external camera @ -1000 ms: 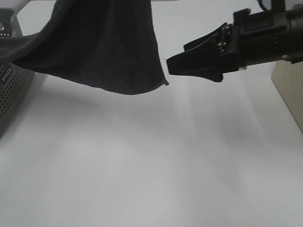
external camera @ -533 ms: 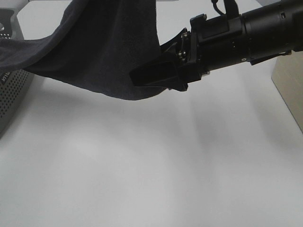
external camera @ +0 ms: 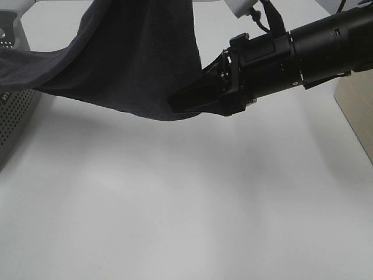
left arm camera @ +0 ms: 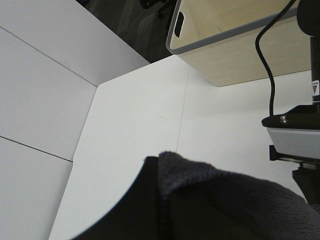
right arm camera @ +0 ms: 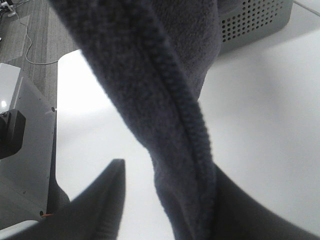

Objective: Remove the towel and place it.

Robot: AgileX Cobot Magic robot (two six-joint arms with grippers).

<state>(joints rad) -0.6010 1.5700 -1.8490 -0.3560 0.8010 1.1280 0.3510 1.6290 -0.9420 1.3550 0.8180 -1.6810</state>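
The dark towel [external camera: 134,58] hangs over the white table [external camera: 175,210], held up from above the frame's top edge; its left end trails onto the grey basket. In the left wrist view a bunch of the towel [left arm camera: 220,200] sits pinched against a black finger, so my left gripper [left arm camera: 160,200] is shut on it. My right gripper [external camera: 180,104] reaches in from the right to the towel's lower right corner. In the right wrist view the towel's stitched hem [right arm camera: 185,125] runs between the fingers [right arm camera: 100,205], with a gap still showing beside one finger.
A grey perforated basket [external camera: 14,111] stands at the left edge of the table, also in the right wrist view [right arm camera: 255,20]. A beige bin [external camera: 356,111] stands at the right edge, also in the left wrist view [left arm camera: 235,45].
My right gripper has moved left from beside the towel until its fingers straddle the lower right corner. The towel's low edge has shifted slightly.
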